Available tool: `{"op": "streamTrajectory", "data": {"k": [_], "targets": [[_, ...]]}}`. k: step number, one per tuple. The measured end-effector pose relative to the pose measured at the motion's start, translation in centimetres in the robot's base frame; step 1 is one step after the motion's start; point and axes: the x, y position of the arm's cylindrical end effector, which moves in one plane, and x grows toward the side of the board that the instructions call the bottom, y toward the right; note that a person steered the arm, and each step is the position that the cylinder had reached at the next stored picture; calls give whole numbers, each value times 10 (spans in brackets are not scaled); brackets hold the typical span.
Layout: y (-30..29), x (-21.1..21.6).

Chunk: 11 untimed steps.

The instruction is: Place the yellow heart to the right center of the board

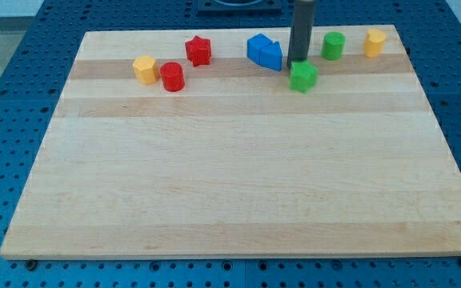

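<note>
The yellow heart (374, 42) sits at the board's top right corner. My tip (297, 63) is down on the board near the view's top centre. It is just above and touching or almost touching the green star (302, 77), with the two blue blocks (264, 52) right beside it on the left. The heart is well to the right of the tip, with the green cylinder (333, 46) between them.
A red star (198, 50), a red cylinder (172, 77) and a yellow hexagon (144, 69) lie at the top left of the wooden board (230, 176). All the blocks lie along the top strip. Blue pegboard surrounds the board.
</note>
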Motion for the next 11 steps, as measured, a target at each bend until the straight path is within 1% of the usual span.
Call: {"op": "streamTrajectory", "data": {"k": [1, 2, 3, 4, 5, 6, 7, 8, 9, 10, 11], "targets": [[0, 20], [0, 11], [1, -75], [49, -115], [86, -114], [87, -113], [88, -69], [84, 3], [82, 54], [88, 50], [88, -20]]}}
